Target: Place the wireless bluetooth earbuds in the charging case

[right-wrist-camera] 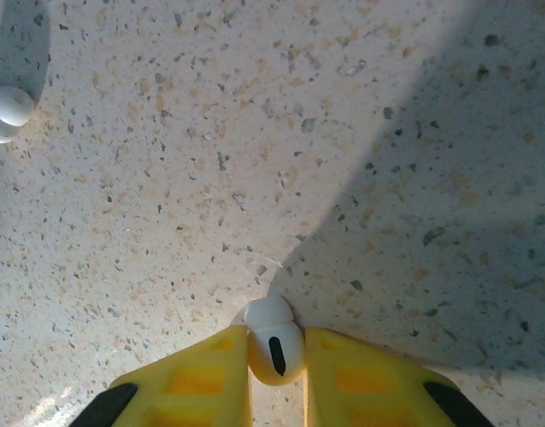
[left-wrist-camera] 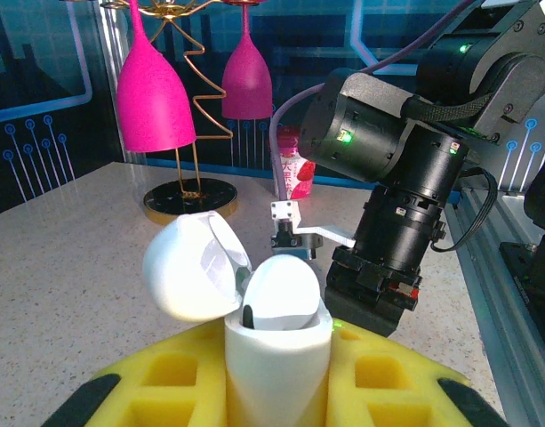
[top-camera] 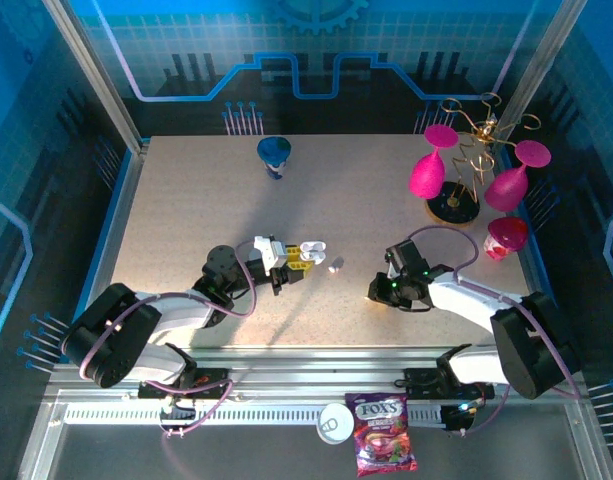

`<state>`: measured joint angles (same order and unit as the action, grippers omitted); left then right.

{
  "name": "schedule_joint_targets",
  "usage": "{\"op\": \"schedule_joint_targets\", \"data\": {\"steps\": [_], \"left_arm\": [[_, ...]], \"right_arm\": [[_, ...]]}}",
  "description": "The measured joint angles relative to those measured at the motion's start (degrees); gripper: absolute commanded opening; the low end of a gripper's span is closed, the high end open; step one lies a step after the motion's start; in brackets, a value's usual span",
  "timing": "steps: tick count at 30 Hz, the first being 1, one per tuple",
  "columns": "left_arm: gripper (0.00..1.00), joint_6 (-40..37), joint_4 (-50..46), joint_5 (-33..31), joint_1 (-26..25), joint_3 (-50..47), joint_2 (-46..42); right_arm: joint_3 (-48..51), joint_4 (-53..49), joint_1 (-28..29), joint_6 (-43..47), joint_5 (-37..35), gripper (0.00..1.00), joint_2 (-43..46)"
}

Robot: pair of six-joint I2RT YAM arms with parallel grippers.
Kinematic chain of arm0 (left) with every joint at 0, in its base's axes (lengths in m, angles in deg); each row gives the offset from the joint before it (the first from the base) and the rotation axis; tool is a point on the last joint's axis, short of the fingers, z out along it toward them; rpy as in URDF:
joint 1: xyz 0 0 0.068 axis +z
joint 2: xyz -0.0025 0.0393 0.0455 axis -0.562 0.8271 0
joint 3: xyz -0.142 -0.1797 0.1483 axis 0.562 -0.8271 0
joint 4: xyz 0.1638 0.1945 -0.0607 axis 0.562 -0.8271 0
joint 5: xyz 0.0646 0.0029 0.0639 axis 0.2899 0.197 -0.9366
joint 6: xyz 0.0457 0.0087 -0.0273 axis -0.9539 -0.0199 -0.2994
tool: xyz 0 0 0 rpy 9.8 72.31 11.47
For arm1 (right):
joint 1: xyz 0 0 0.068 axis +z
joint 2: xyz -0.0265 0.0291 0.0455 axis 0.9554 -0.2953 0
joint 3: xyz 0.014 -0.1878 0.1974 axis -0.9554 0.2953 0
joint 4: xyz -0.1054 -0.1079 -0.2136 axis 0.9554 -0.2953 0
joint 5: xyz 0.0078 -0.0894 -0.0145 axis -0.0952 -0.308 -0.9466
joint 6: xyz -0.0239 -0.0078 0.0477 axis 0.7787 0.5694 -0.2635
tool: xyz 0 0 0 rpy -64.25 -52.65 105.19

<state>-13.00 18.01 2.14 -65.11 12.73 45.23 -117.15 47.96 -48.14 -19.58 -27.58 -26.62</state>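
While my left claw point(left-wrist-camera: 277, 351) grips the open white plastic case point(left-wrist-camera: 285, 298), my right claw point(right-wrist-camera: 276, 349) must seat its pinched tiny white earbud point(right-wrist-camera: 272, 334) stem-down.

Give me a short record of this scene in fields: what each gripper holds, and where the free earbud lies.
left gripper: shut on the case, lid open
right gripper: shut on an earbud, close to the table
loose earbud: lying on the table between the two grippers
task state: held earbud not yet in the case
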Motion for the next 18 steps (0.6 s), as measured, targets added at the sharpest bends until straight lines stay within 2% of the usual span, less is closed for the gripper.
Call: {"op": "schedule_joint_targets", "data": {"steps": [4, 9, 18], "left_arm": [[0.0, 0.0, 0.0, 0.0, 0.0, 0.0, 0.0], [0.0, 0.02, -0.81, 0.0, 0.0, 0.0, 0.0], [0.0, 0.48, -3.85, 0.04, 0.0, 0.13, -0.22]], "right_arm": [[-0.07, -0.37, 0.13, 2.01, -0.7, 0.16, 0.81], [-0.87, -1.53, 2.4, 6.75, -3.76, 0.14, 6.47], [-5.81, -1.46, 14.32, 21.11, -16.63, 0.14, 18.64]]}}
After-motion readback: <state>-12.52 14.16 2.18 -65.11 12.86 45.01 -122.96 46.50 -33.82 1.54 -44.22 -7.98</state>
